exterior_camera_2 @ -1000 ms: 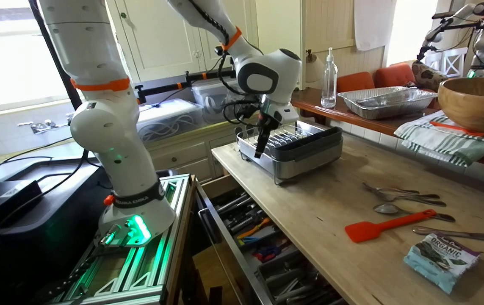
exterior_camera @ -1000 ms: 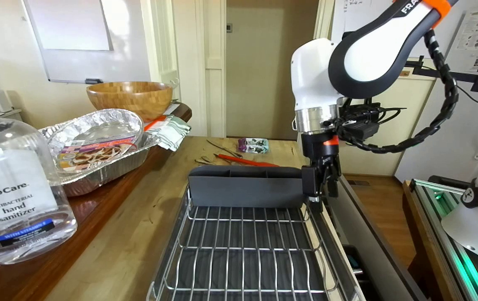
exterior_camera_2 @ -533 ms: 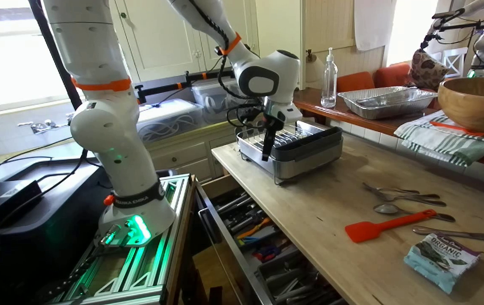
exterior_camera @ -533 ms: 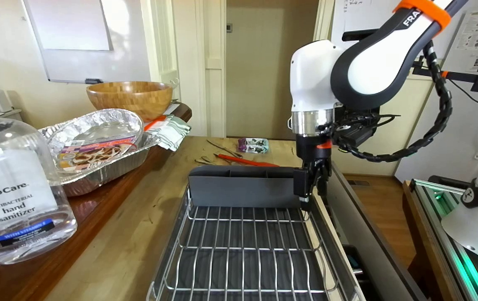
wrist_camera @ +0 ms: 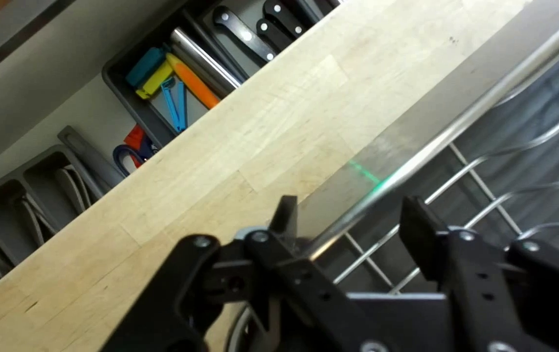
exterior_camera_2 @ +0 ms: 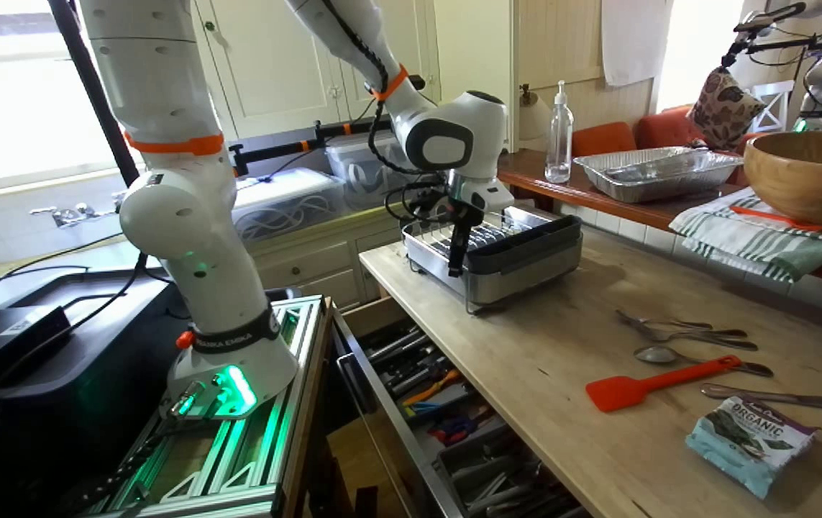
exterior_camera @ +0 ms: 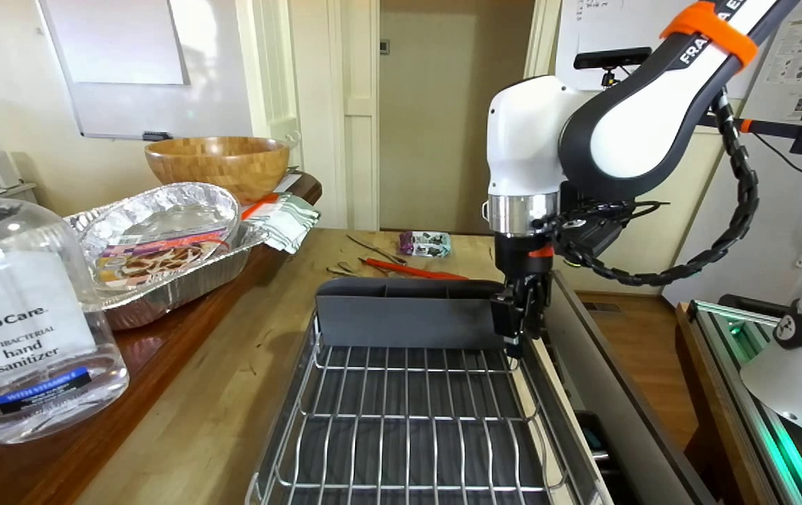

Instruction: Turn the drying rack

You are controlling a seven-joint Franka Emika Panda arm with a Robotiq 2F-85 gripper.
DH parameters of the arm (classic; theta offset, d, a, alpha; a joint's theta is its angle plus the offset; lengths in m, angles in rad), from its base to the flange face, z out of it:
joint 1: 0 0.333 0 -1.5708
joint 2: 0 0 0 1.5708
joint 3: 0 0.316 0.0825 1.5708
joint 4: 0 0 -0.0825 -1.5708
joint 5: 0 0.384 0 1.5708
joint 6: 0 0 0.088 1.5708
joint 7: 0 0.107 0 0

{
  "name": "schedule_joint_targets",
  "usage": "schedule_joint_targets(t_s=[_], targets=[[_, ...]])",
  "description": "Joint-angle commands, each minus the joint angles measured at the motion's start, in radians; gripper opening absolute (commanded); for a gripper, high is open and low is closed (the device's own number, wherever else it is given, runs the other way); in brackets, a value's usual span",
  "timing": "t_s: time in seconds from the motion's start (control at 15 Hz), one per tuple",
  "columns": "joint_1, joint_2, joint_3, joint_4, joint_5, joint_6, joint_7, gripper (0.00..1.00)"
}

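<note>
In an exterior view, your drying rack [exterior_camera_2: 526, 277] stands near the desk's [exterior_camera_2: 526, 338] far corner, with bare wood between it and the spatula [exterior_camera_2: 662, 382]. Under the long edge, an open drawer [exterior_camera_2: 390, 417] holds utensils [exterior_camera_2: 431, 391]. In an exterior view, past the opposite edge, a foil tray [exterior_camera: 186, 294] holds a smaller foil pan [exterior_camera: 211, 203]. In the wrist view, your gripper [wrist_camera: 352, 222] is spread astride the rack's rim [wrist_camera: 421, 159]; I can't tell if it touches.
</note>
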Motion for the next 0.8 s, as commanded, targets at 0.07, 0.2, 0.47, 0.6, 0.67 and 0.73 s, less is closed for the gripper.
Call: schedule_joint_targets(t_s=[0.07, 0.2, 0.47, 0.6, 0.67, 0.73], targets=[[-0.009, 0.009, 0.002, -0.002, -0.068, 0.026, 0.048, 0.22], [-0.015, 0.005, 0.0, -0.005, -0.07, 0.025, 0.044, 0.09], [-0.022, 0.004, -0.008, -0.002, -0.087, 0.024, 0.047, 0.08], [-0.03, -0.001, -0.015, 0.001, -0.102, 0.02, 0.035, 0.07], [-0.034, -0.004, -0.019, 0.002, -0.116, 0.015, 0.029, 0.07], [-0.04, -0.006, -0.022, 0.004, -0.124, 0.011, 0.015, 0.08]])
